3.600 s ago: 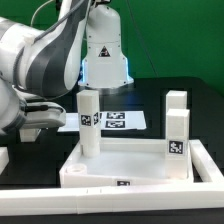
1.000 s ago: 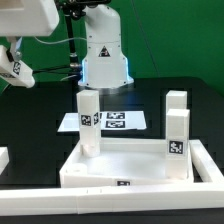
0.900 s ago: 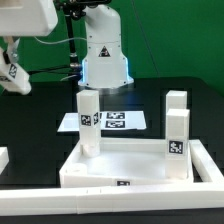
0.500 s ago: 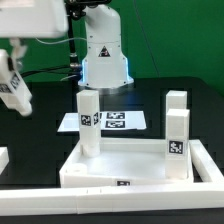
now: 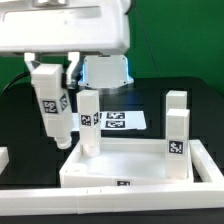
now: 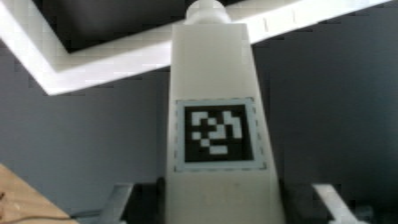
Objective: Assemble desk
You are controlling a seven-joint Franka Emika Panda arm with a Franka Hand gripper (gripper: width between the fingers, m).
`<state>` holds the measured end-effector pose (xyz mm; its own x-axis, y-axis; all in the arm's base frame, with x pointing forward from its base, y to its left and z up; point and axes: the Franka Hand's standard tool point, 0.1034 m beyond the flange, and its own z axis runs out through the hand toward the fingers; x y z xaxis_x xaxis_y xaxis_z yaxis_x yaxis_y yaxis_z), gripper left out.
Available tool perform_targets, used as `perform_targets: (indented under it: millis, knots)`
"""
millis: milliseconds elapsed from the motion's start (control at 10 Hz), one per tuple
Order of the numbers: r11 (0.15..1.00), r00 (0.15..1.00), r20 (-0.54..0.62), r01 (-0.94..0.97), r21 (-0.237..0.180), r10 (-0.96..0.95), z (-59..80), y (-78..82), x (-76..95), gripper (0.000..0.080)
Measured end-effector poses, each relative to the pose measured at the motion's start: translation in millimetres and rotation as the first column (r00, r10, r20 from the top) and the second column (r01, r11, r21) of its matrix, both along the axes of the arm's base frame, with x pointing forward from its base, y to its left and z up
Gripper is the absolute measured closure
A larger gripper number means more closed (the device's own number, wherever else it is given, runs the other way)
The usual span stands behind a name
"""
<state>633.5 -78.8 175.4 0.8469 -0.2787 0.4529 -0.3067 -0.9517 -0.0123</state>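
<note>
I am the arm's gripper [image 5: 52,75], and my two fingers are closed on a white square leg [image 5: 53,108], gripping its upper end so it hangs nearly upright, tilted a little, with its free end pointing down. I judge it is held this way so that end can go down into a corner socket of the tabletop [image 5: 125,165]. In the wrist view the leg [image 6: 217,120] fills the middle, its black-and-white tag facing the camera, with a corner of the separate white frame beyond its tip. The tabletop lies open side up near the front edge of the table, raised rim all round, which leaves its sockets reachable from above. My leg hangs above the table just outside the tabletop's far corner on the exterior view's left, close beside a leg [image 5: 89,122] already standing upright in that corner. Two more legs stand upright on the exterior view's right: one [image 5: 177,142] nearer the front edge and one [image 5: 176,102] behind it. That makes four legs I can count, three standing and one held, and one tabletop. The marker board [image 5: 118,121] lies flat behind the tabletop, toward the table's back edge, showing about three tags. The arm's base [image 5: 106,55] rises beyond it.
</note>
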Motion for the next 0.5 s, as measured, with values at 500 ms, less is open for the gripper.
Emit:
perform_targets:
  millis: [500]
  knots:
    - [1.0,0.999,0.048,-0.014,-0.027,0.016,0.4,-6.8,-6.5,0.0512]
